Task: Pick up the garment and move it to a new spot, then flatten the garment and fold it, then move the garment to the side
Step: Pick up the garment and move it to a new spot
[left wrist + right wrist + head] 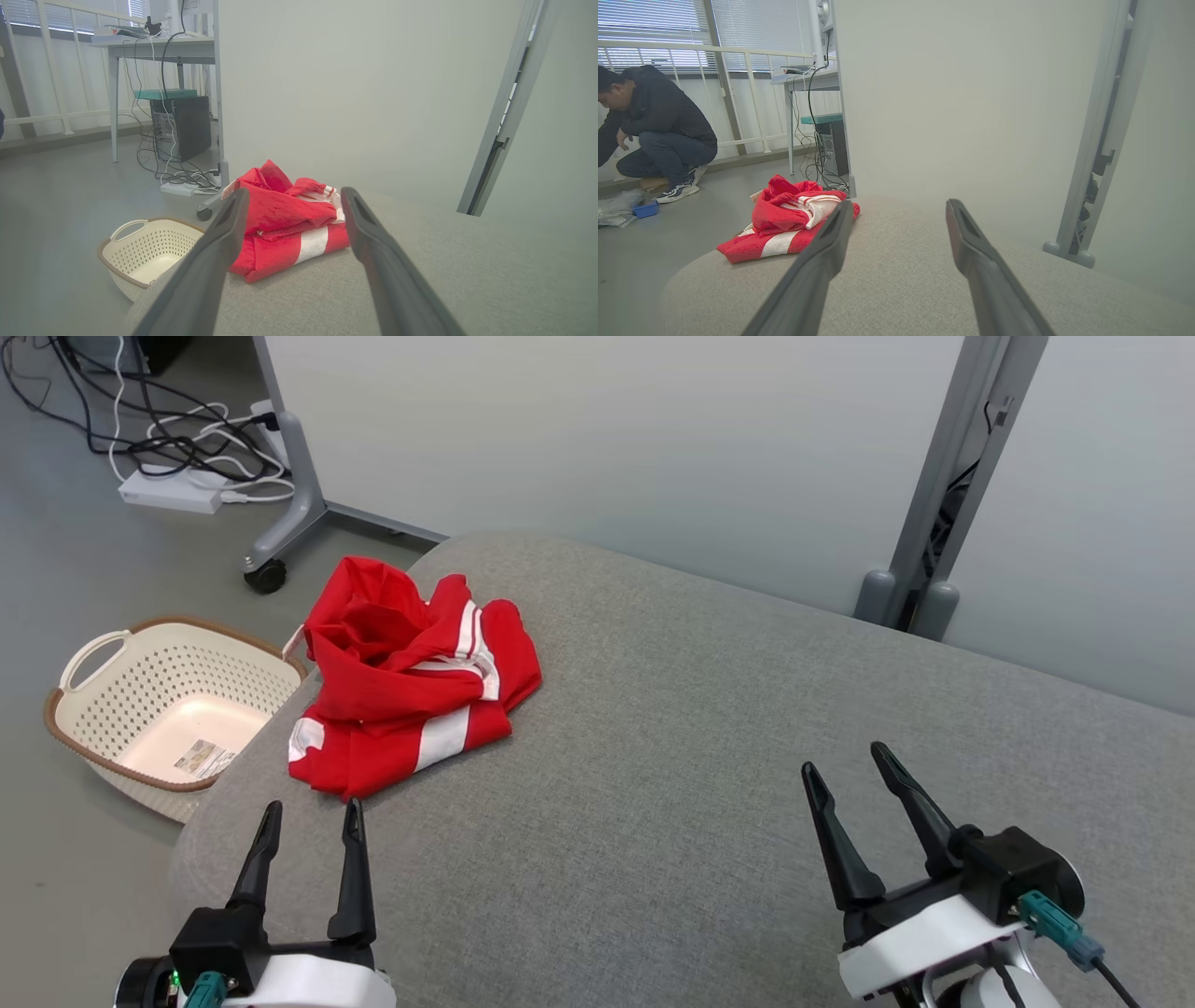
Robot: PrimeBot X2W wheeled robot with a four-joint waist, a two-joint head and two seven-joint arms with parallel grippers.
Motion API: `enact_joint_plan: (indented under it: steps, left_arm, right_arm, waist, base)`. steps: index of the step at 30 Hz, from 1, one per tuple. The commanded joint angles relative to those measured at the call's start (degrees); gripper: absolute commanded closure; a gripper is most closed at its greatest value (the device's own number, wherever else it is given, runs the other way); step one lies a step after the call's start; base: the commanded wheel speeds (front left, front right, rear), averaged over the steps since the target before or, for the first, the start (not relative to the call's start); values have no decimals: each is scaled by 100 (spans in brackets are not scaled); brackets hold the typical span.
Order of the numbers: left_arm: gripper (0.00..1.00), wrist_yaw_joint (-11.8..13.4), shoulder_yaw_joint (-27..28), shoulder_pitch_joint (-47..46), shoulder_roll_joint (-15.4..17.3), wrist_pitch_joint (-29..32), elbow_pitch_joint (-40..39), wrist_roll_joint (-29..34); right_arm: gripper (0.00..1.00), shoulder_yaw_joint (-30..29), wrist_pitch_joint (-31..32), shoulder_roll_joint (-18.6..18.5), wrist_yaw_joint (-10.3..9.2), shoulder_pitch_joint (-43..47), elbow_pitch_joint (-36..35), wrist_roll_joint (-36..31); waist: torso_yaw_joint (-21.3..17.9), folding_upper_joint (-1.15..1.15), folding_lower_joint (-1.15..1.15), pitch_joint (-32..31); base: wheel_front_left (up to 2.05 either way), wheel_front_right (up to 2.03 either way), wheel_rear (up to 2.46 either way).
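Note:
A red garment (411,686) with white stripes lies crumpled in a heap near the far left corner of the grey padded surface (728,765). My left gripper (313,814) hovers open just in front of the heap's near edge, nothing between its fingers. In the left wrist view the garment (285,224) sits straight ahead between the two dark fingers (219,242). My right gripper (847,761) stands open over the bare right half of the surface, far from the cloth. The right wrist view has the garment (789,219) to the left of its fingers (831,242).
A cream perforated basket (168,705) with a brown rim stands on the floor left of the surface. A wheeled stand leg (285,513), cables and a power strip (173,490) lie beyond. Grey partition panels (607,439) back the surface. A person (658,130) crouches on the floor far left.

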Motion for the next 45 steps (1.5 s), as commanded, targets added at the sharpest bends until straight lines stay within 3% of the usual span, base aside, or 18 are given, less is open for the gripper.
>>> enact_joint_plan:
  steps: [1,11,36,45]
  left_arm:
    - [0,27,22,36,21,-20,-36,-28]
    - [0,154,89,48,22,-20,-133,-118]
    - [0,173,100,86,23,-21,-105,-106]
    - [0,-139,63,-139,25,-21,101,-233]
  right_arm:
    - [0,28,-12,-31,-1,-89,19,-27]
    - [0,170,-12,-31,-2,-298,144,-63]
    - [0,250,-12,-31,-1,-256,183,-37]
    - [0,110,-12,-31,-2,-109,80,-193]
  waist:
    - [45,0,0,50]
    - [110,0,0,133]
    - [68,0,0,83]
    - [129,0,0,143]
  base:
    - [0,0,0]
    - [0,0,0]
    - [0,0,0]
    - [0,0,0]
